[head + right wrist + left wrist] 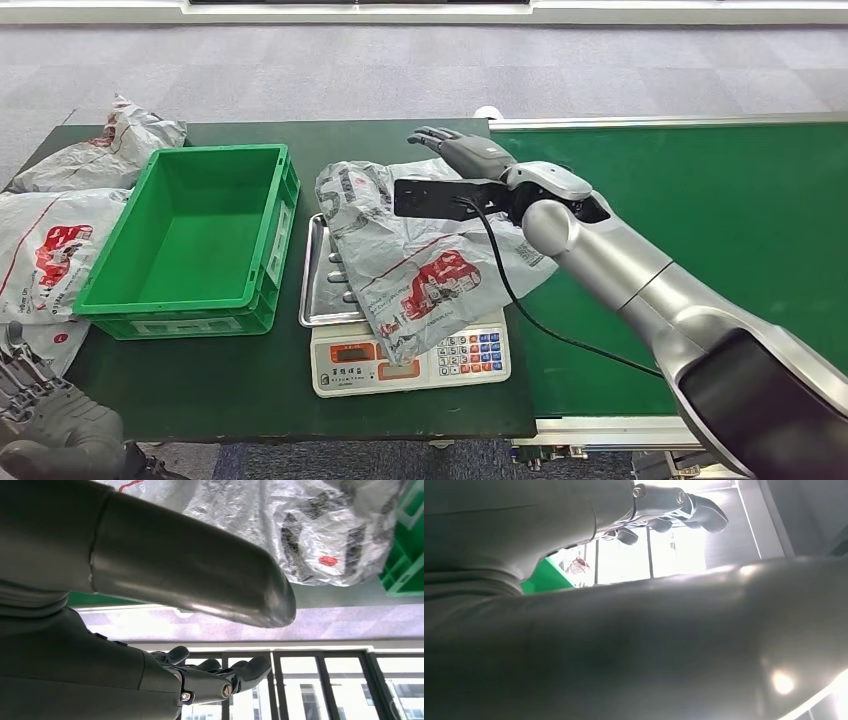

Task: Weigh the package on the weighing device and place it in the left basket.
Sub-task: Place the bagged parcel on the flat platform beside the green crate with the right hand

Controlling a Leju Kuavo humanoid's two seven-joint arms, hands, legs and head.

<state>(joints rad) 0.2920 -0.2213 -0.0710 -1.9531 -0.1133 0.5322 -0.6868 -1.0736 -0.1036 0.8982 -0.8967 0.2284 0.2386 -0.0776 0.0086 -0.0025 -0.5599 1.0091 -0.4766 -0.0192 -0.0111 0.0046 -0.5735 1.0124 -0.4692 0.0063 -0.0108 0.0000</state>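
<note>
Your right hand (470, 155): fingers spread, holding nothing, above the package (420, 255) | one scale (405, 355) | one basket (190, 240) | three bags total

Large dark letters and a red logo mark the grey package (420, 250) lying on the scale (410, 362); the scale's front label and keypad numerals are too small to read.
</note>
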